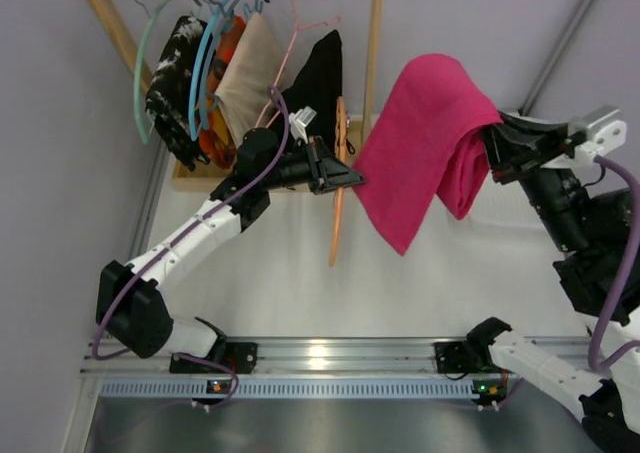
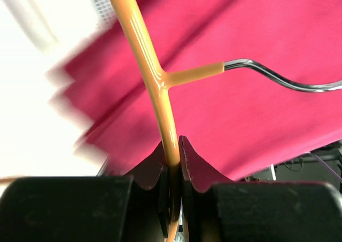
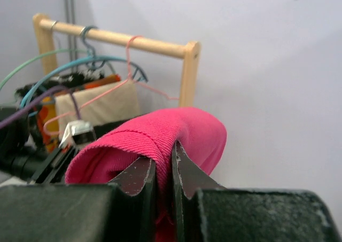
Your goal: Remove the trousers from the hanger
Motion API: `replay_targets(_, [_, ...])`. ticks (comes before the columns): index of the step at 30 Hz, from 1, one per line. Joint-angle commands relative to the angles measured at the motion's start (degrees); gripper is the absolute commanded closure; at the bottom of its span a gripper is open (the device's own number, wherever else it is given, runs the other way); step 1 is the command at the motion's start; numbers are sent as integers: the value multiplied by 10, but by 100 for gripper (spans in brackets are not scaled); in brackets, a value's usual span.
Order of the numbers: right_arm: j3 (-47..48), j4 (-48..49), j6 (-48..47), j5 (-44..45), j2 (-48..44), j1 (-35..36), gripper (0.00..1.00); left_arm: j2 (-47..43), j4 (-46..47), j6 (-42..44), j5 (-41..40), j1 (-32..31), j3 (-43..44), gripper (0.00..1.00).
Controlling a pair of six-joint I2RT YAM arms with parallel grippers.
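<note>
Bright, even light; white glare and blurry trousers [image 2: 256, 119] edge, left wrist view.

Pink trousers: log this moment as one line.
left gripper: shut on orange hanger | right gripper: shut on pink trousers

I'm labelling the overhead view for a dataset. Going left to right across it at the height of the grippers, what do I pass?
left arm → orange hanger → magenta trousers → right gripper
</note>
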Motion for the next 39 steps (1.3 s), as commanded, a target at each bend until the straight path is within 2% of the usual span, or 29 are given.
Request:
replay_targets(1, [60,159,4,56,-32,-24,100,-21,18,40,7,6,-7,100])
replay_targets(6, [57,135,-6,158,-40,-68,100,-26,15,54,25,7,-6,100])
replay_targets(10, [38,133,-51,245,-50,-97,100,-31,11,70,34,5,-5,100])
replay_targets(13, [21,143,-104,343,-46,-110,100,-33,11,76,37,3,-7,100])
replay_targets(23, [-79,207,-224,494,-14,-163,100,-47,11,86,54,-7,14,100])
replay_targets(29, [-94,187,-215,493,22,-206,100,-77,11,88,52,-8,9,100])
replay_targets(39, [-142,218,-165,382,89,-360,100,-108,11,96,49,-8,17,100])
